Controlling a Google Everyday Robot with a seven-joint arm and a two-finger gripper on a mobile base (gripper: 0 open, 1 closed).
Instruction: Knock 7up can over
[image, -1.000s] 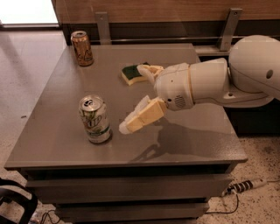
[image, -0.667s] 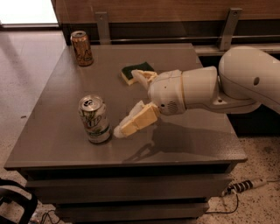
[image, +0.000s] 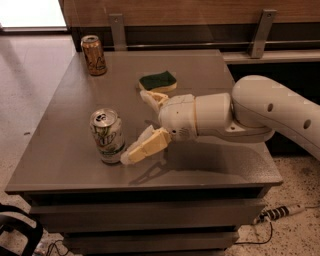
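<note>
The 7up can (image: 106, 136) is seen upright on the near left part of the tabletop (image: 60, 155). The gripper (image: 136, 127) is held low just right of it, with the jaws spread wide; the near jaw's tip is at the can's lower side, touching or almost. A copper-brown can (image: 93, 55) stands at the far left, and a green sponge (image: 158, 81) lies just beyond the gripper.

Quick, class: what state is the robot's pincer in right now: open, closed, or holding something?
Pincer: open, holding nothing, low over the table right beside the 7up can.
</note>
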